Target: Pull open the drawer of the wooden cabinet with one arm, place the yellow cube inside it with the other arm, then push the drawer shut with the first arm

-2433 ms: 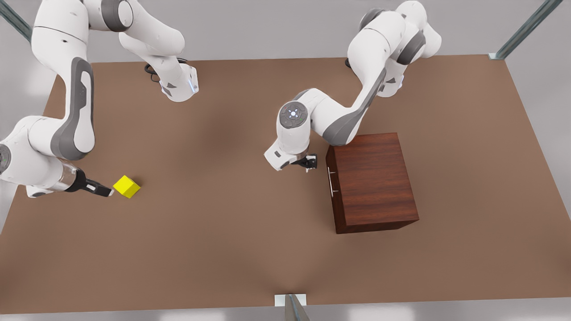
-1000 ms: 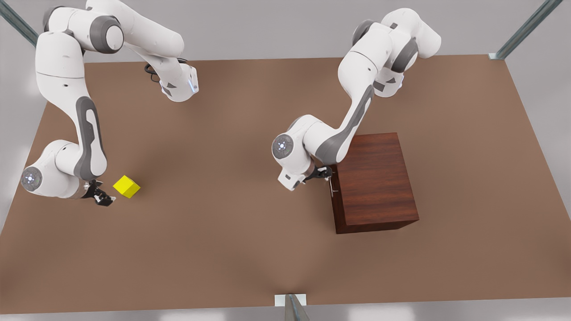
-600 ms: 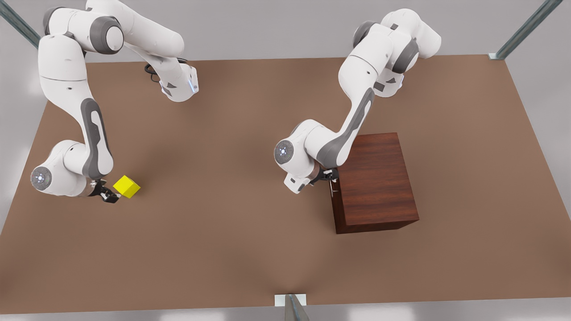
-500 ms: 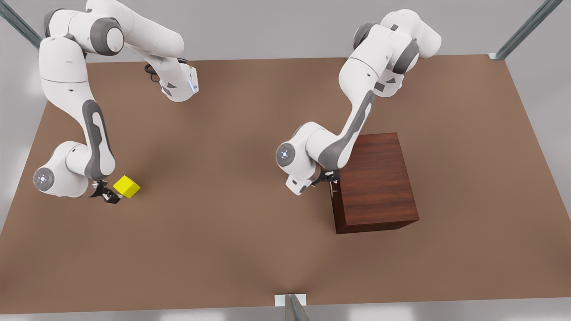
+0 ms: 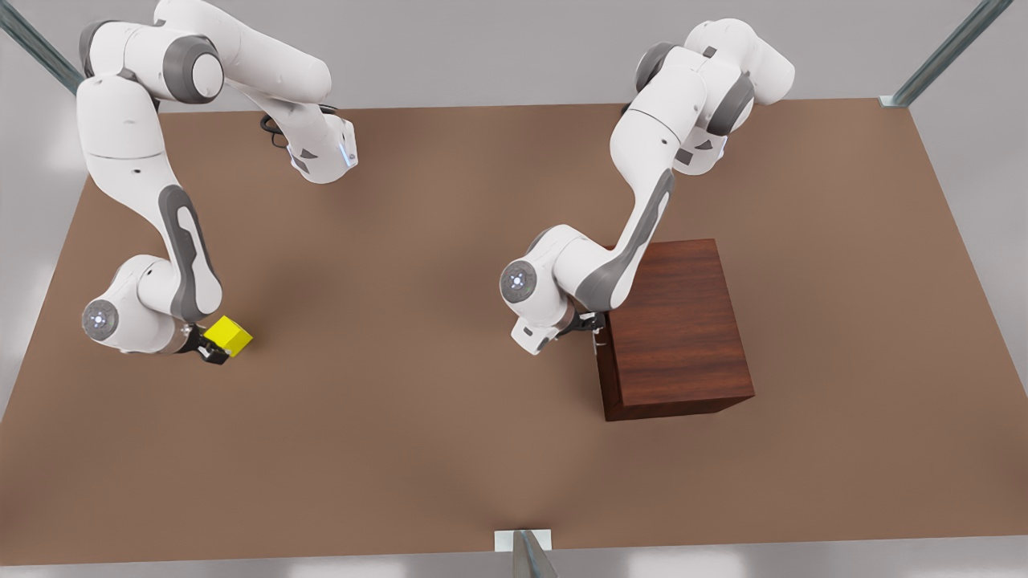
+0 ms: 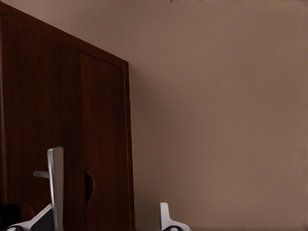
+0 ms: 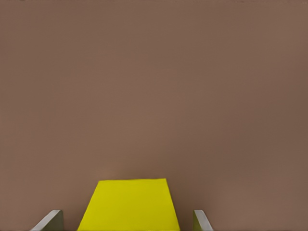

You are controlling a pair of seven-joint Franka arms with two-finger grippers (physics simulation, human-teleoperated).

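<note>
- Table (image 5: 418, 449): brown top, carrying all items.
- Yellow cube (image 5: 228, 335): on the table at the front view's left, well apart from the cabinet.
- Right gripper (image 5: 214, 351): at the cube, fingers (image 7: 49, 221) spread with the cube between them (gaps visible on both sides, no contact seen).
- Wooden cabinet (image 5: 683, 321): on the table at the front view's right; drawer (image 6: 103, 144) shut, flush with the front.
- Left gripper (image 5: 593, 323): at the drawer front, fingers (image 6: 56, 183) apart, one beside the handle (image 6: 41, 174).

Dark, grained wood on the wooden cabinet (image 5: 683, 321); plain matt faces on the yellow cube (image 5: 229, 335).
</note>
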